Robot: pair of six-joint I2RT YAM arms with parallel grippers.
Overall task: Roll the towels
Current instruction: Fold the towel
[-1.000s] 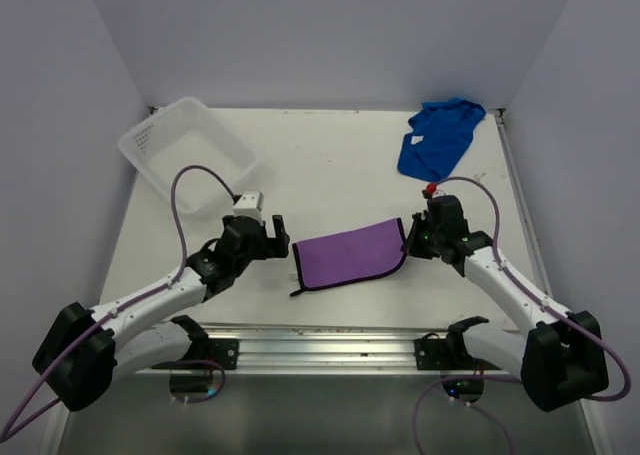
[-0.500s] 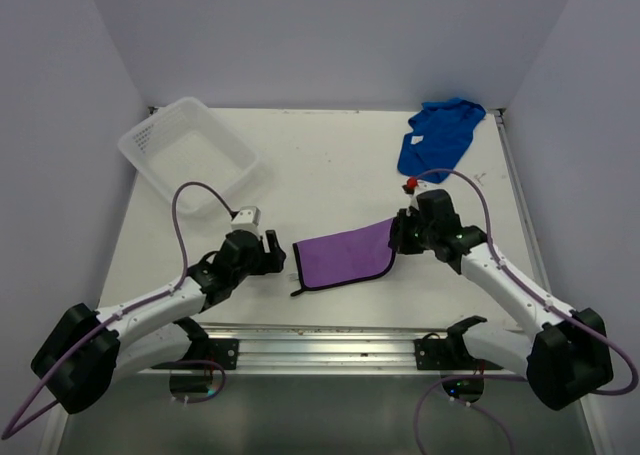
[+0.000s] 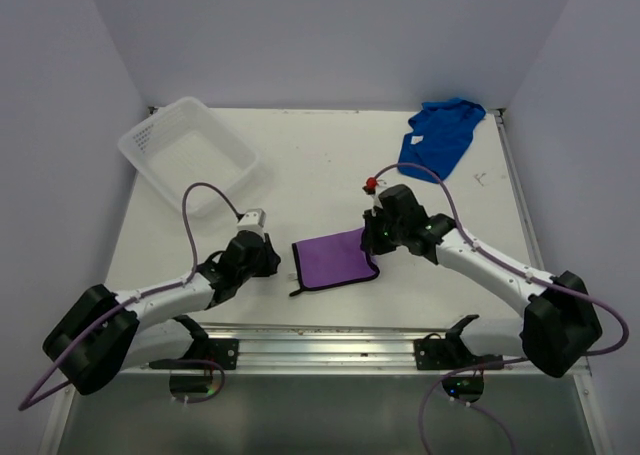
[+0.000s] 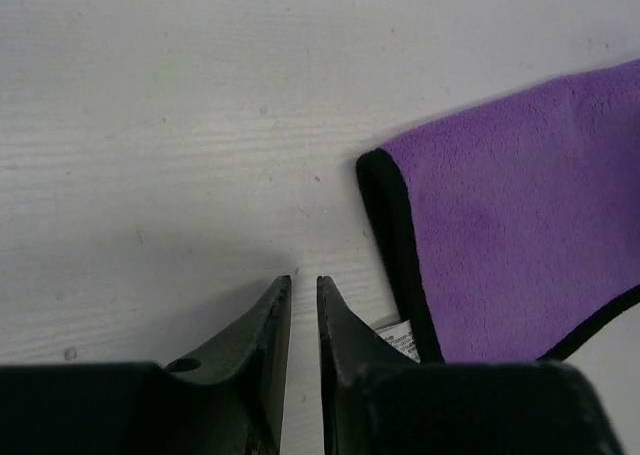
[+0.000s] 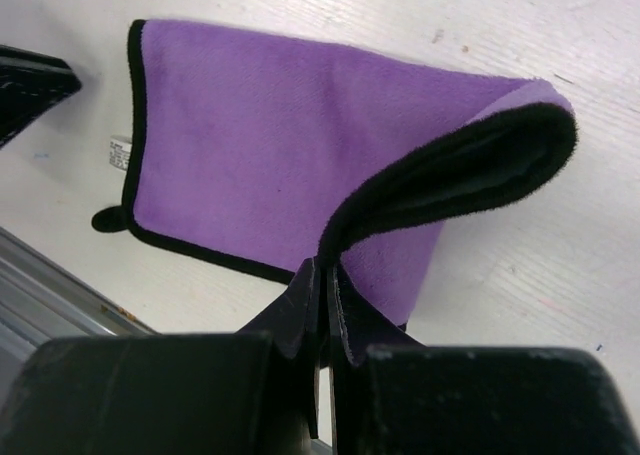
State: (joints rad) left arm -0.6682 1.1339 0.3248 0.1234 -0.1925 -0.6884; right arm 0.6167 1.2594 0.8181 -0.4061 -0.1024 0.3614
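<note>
Right claw (image 5: 322, 277) pinches purple towel (image 5: 260, 145) edge — white tag (image 5: 119, 153) print unreadable.

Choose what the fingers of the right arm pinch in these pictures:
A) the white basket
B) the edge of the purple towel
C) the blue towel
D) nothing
B: in the right wrist view the right fingers are closed on the black-trimmed edge of the purple towel, which curls up into a fold; the blue towel lies apart.

near towel (image 3: 330, 261) left of far towel (image 3: 436, 141)
</note>
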